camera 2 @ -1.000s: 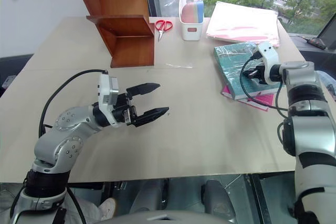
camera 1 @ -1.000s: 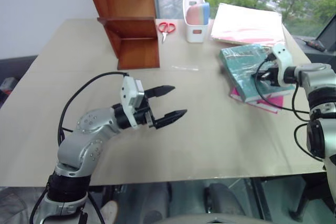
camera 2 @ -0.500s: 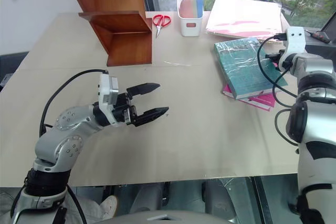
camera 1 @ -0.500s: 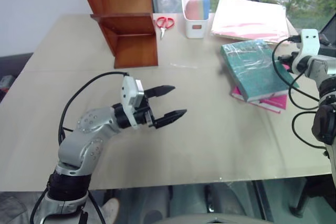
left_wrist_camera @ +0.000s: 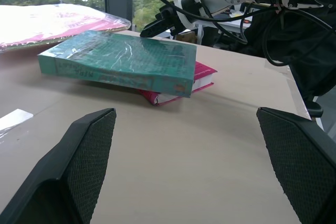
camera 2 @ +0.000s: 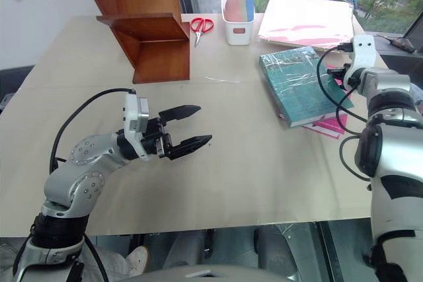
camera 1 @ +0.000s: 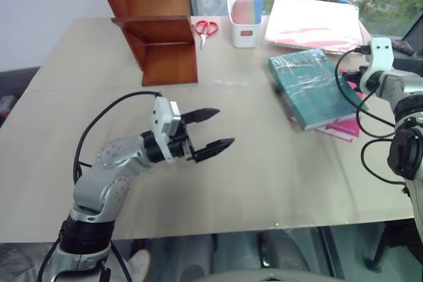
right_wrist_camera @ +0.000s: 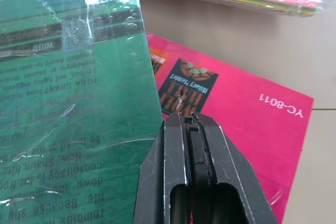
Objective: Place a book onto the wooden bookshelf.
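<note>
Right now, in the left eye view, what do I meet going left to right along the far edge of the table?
wooden bookshelf → red scissors → white holder → pale pink stack of papers. Nearer than these, toward the right, the book lies on a pink book.

Pink book cover reads "YC-8011"; teal book back has "VOTED", rest too small.

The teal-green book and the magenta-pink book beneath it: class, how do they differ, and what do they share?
The teal-green book is thicker and wrapped in glossy, crinkly plastic; the magenta-pink book is thinner, with no such crinkles showing. The teal-green book lies on top, the magenta-pink book half hidden beneath. Both lie on the table.
</note>
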`<state>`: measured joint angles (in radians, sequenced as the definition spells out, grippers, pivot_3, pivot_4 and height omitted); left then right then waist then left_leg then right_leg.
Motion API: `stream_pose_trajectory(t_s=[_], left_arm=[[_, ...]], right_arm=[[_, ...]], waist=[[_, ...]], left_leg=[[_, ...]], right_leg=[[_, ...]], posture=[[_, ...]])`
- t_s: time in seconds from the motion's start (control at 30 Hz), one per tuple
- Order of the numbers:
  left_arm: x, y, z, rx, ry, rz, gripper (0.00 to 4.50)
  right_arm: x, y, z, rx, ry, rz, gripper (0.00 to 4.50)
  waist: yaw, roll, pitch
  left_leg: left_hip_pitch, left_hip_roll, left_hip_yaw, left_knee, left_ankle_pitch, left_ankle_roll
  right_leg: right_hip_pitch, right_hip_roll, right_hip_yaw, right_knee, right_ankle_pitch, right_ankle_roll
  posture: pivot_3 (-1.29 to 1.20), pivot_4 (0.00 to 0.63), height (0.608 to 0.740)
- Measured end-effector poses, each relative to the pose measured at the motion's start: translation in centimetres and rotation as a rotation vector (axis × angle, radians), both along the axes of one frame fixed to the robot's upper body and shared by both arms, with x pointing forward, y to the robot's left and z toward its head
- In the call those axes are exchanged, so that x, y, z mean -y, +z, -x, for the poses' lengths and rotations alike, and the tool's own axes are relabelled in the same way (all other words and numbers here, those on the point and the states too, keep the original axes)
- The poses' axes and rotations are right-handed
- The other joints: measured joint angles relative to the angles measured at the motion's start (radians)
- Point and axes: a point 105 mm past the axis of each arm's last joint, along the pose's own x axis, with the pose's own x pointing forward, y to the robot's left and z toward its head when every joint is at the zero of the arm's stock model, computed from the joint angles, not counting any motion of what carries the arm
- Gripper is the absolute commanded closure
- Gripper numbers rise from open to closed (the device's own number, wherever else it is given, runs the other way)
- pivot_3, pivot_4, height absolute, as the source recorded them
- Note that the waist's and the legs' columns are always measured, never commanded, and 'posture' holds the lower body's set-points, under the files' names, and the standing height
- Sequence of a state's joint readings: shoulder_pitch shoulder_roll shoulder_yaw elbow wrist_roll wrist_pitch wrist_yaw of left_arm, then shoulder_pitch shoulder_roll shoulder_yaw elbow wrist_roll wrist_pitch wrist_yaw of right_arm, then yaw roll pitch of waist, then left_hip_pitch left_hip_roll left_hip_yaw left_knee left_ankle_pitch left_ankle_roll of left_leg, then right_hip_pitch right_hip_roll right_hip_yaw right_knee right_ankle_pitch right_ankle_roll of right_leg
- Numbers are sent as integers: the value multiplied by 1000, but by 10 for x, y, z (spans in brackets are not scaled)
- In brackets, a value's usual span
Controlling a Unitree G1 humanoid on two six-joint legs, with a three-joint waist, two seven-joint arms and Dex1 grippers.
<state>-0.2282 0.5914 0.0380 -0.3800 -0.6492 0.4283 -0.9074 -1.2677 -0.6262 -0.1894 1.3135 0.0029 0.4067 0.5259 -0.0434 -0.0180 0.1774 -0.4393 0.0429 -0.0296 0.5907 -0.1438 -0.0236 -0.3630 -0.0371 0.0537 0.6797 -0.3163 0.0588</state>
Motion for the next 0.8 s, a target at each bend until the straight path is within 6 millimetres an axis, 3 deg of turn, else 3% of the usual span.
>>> stream_pose_trajectory(t_s=[0.13, 0.2, 0.3, 0.4, 0.63, 0.8], left_arm=[[0, 0, 0, 0, 0, 1, 0], [0, 0, 0, -2, 0, 0, 0], [-1, -1, 1, -3, 1, -2, 0], [-1, -1, 1, -4, 0, -3, 0], [-1, 1, 0, 0, -3, -8, 0], [0, 2, 0, 4, -4, -10, 0]], right_arm=[[8, 3, 3, 3, -11, -10, 4350], [22, 10, 6, 28, -61, -30, 4350], [60, 25, 17, 85, -222, -63, 4350], [77, 29, 24, 107, -298, -100, 4350], [76, -18, 34, -14, -319, -230, 4350], [66, -32, 34, -46, -297, -307, 4350]], waist=[[2, 1, 1], [6, 3, 2], [12, 4, 3], [4, 4, 3], [-1, 5, 4], [1, 5, 4]], left_leg=[[0, 0, 0, 0, 0, 0], [0, 0, 0, 0, 0, 0], [-1, 0, 0, 0, 0, 0], [-1, 0, 0, 0, 0, 0], [0, 0, 2, 0, 0, 0], [0, 0, 2, 0, 0, 0]], right_leg=[[0, 0, 0, 0, 0, 0], [0, 0, 0, -1, 0, 0], [0, 0, 0, -1, 0, 0], [0, 0, 0, -1, 0, 0], [0, 0, 2, 0, 0, 0], [0, 0, 2, -1, 0, 0]], posture=[[0, 150, 740], [0, 150, 740], [0, 150, 740], [0, 150, 740], [0, 150, 740], [0, 150, 740]])
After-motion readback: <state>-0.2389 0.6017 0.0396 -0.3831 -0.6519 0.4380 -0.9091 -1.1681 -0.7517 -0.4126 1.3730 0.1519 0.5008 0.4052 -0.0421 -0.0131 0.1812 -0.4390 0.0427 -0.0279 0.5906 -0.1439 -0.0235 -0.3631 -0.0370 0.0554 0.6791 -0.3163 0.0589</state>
